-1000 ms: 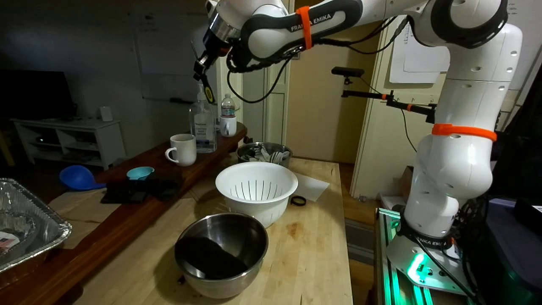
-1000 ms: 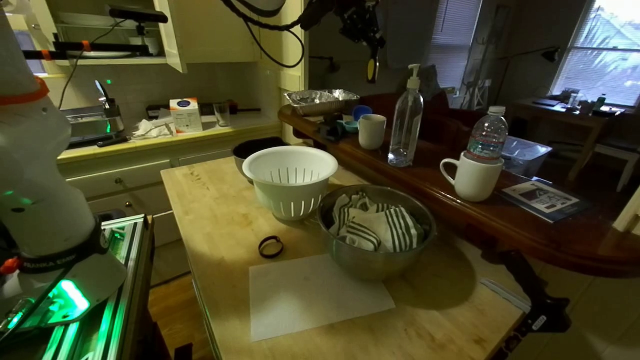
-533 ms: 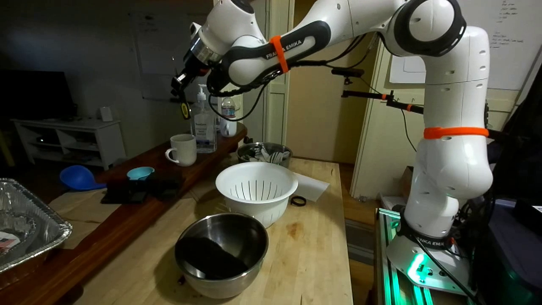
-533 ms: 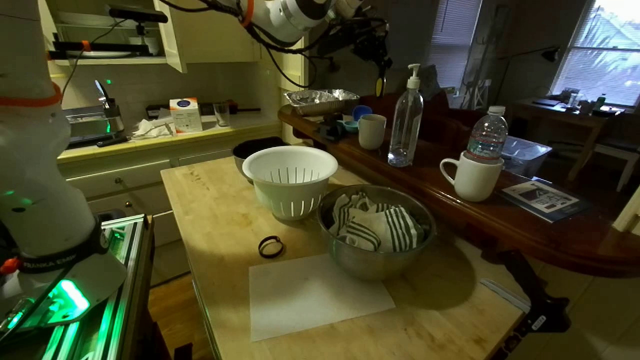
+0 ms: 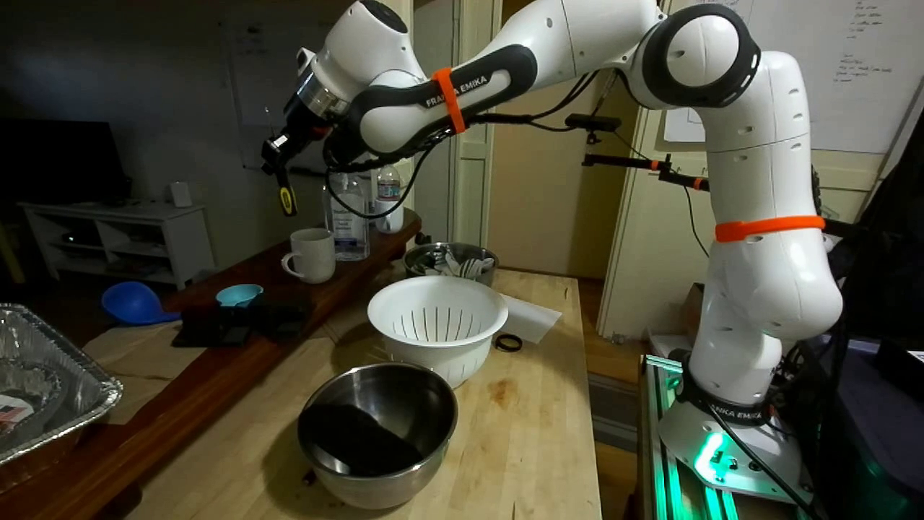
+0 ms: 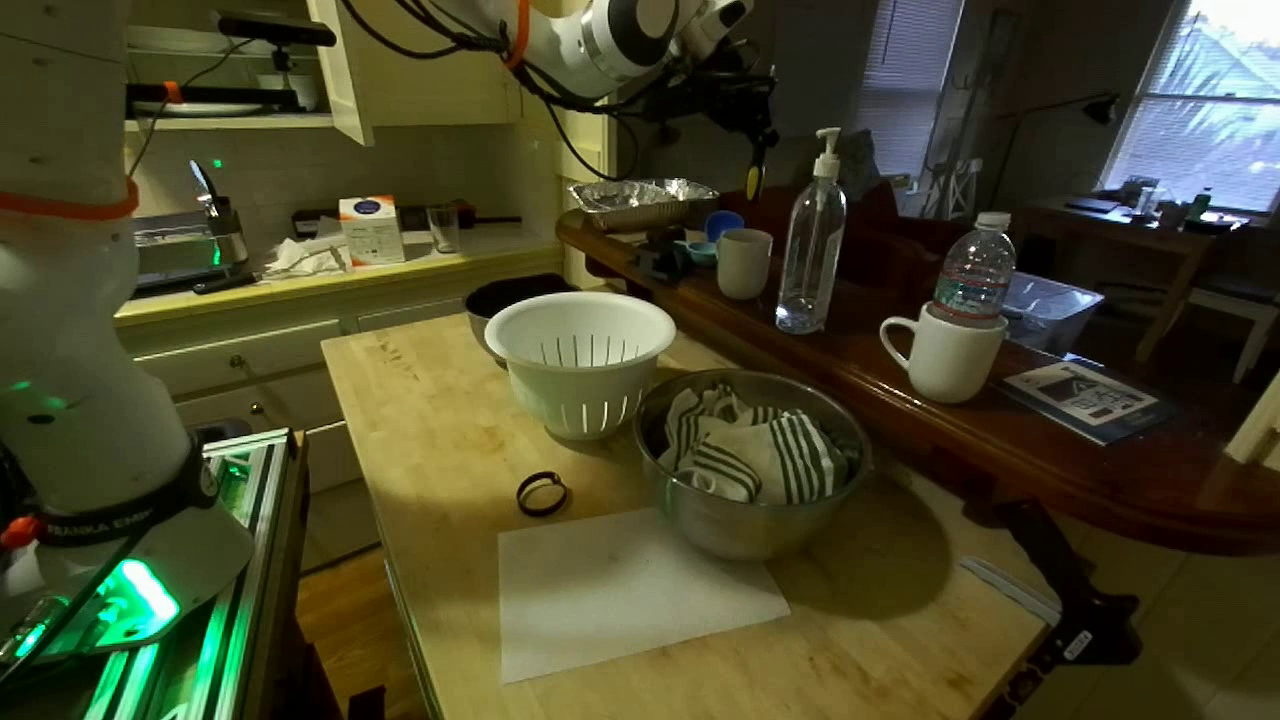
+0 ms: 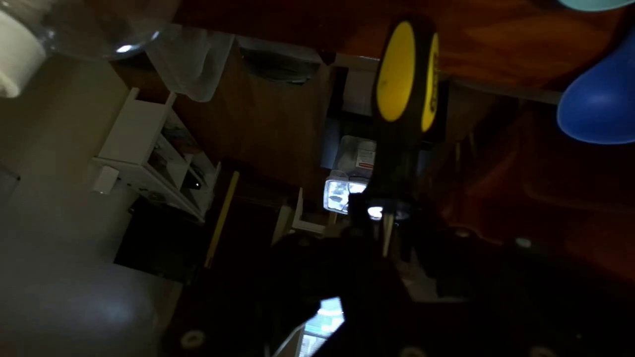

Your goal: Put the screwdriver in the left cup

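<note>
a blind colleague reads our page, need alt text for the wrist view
A dimly lit gripper holds a screwdriver, its black and yellow handle pointing to the picture's top. A wooden ledge shows along the top; a clear bottle is cut off at upper left and a rounded blue object at the right edge.

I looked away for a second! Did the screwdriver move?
Yes. In an exterior view, the screwdriver moved down and left in the picture, away from the pump bottle.

in an exterior view, a dark wooden ledge [image 6: 850, 352] crosses the right half, bearing a white mug [image 6: 744, 265], pump bottle [image 6: 808, 268], another mug [image 6: 952, 360] and booklet [image 6: 1088, 398]; lower centre, a pale tabletop [image 6: 450, 445] carries a colander [image 6: 545, 395], two steel bowls [image 6: 740, 525], black ring [image 6: 540, 512] and paper [image 6: 620, 602].
</note>
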You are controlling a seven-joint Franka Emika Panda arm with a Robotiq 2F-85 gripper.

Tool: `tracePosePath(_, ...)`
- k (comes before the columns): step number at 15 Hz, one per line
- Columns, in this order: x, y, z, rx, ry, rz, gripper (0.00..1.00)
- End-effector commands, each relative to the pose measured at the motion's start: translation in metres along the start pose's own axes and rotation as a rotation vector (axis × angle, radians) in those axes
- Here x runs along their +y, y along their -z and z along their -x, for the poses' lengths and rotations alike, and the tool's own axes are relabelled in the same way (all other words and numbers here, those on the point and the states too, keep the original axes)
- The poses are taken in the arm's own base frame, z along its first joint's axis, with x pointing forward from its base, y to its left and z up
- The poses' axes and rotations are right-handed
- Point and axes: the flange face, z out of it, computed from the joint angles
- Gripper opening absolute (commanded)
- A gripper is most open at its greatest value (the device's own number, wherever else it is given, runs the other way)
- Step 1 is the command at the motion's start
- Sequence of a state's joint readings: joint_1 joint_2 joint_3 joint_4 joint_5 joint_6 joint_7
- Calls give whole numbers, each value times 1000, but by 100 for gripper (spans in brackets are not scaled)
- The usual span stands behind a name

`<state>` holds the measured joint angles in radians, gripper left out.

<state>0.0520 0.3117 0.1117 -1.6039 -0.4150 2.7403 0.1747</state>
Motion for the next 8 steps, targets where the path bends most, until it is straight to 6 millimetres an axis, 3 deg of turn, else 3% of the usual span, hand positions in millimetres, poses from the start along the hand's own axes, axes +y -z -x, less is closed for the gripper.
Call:
tracePosePath(1,-9,-14,0,-42,-15,-32,6)
tracePosePath(5,-12,-24,8,-86,-32,-33,6)
tracePosePath(8,-3,-23,12,-105,-46,-11,6)
